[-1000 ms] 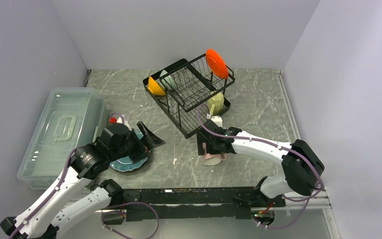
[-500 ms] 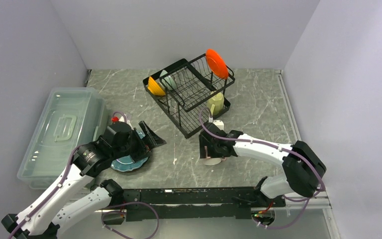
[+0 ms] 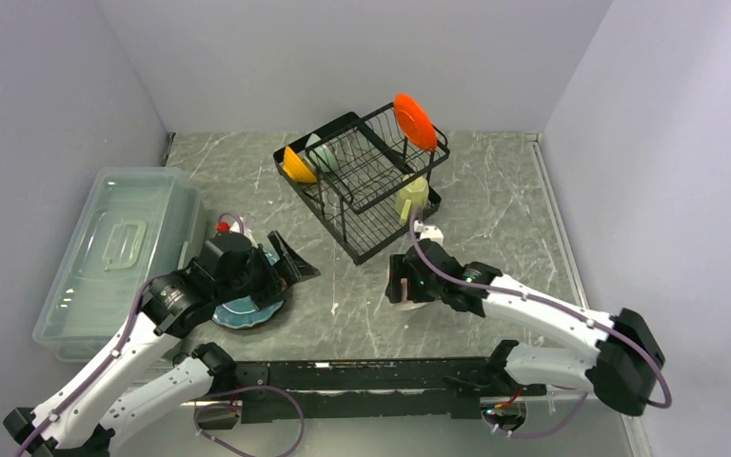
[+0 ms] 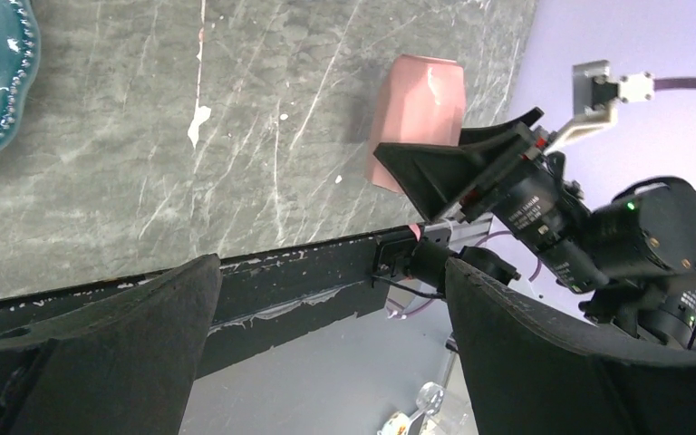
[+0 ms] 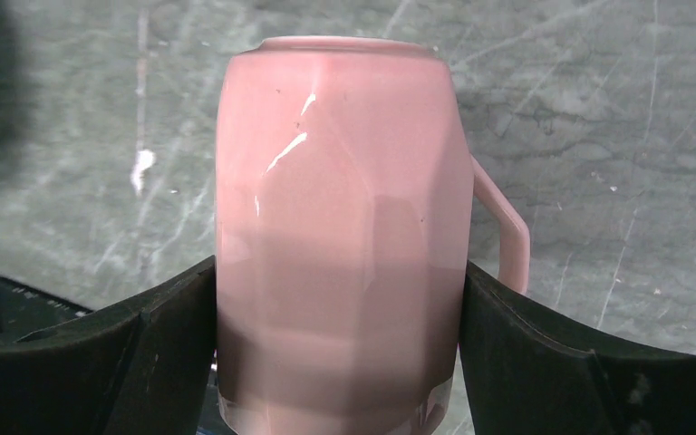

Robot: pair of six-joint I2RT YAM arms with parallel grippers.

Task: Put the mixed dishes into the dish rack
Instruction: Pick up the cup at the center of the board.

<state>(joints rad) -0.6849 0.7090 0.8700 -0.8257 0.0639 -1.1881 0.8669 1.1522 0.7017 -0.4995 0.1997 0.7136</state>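
Observation:
My right gripper is shut on the pink mug, one finger on each side of its body and the handle to the right. The mug also shows in the left wrist view. My left gripper is open and empty, just right of the stacked teal plates on the table. The black wire dish rack stands behind. It holds the small orange-red plate on its raised tier, the orange-yellow bowl and pale green bowl at its left end, and the pale yellow mug at its right.
A clear plastic lidded bin sits at the left, beside my left arm. The black rail of the arm bases runs along the near edge. Grey walls close in the table at the left, back and right.
My right gripper has risen a little with the pink mug in it, and its elbow has swung out to the right. The left arm has barely moved.

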